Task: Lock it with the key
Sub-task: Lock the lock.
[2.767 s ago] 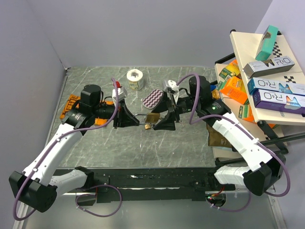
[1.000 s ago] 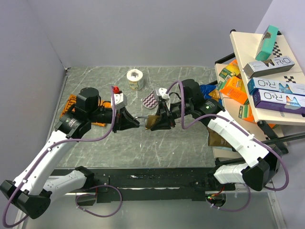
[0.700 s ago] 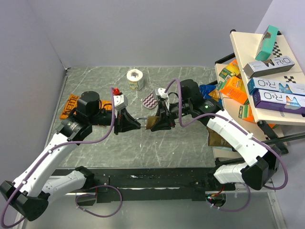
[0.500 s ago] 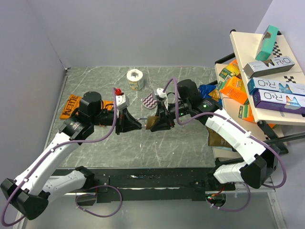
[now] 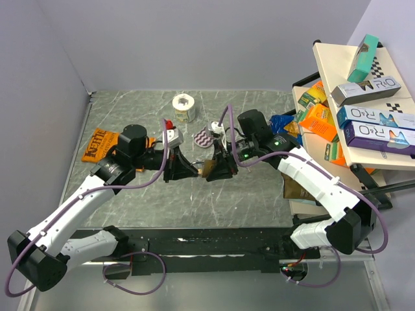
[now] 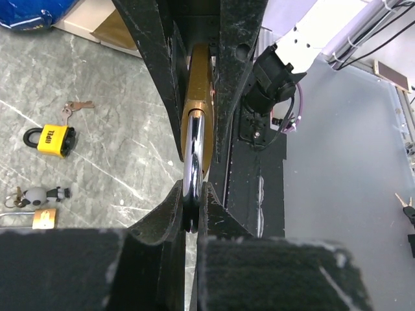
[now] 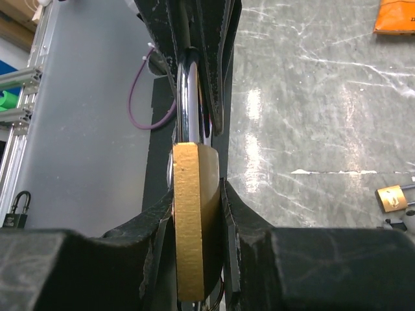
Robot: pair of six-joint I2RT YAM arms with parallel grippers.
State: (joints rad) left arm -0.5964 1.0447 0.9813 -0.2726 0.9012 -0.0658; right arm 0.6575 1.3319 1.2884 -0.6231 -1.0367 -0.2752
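A brass padlock [image 5: 209, 167] hangs in the air over the middle of the table, held from both sides. My right gripper [image 7: 198, 188] is shut on its brass body [image 7: 194, 220], edge-on in the right wrist view. My left gripper [image 6: 192, 188] is shut on the steel shackle [image 6: 193, 149], with the brass body [image 6: 198, 78] beyond it. In the top view the left gripper [image 5: 189, 170] and right gripper [image 5: 217, 170] face each other, tips almost meeting. The key is hidden.
A tape roll [image 5: 184, 107] and a purple patterned pouch [image 5: 205, 137] lie behind the grippers. An orange packet [image 5: 100, 144] lies at the left. Boxes crowd the shelf [image 5: 363, 97] at the right. A yellow padlock [image 6: 52, 140] and a small brass padlock [image 6: 43, 218] lie on the table.
The left arm has swung to the right, uncovering more of the orange packet. The held padlock has shifted slightly right. The left grip is unchanged; the right gripper has closed on the padlock.
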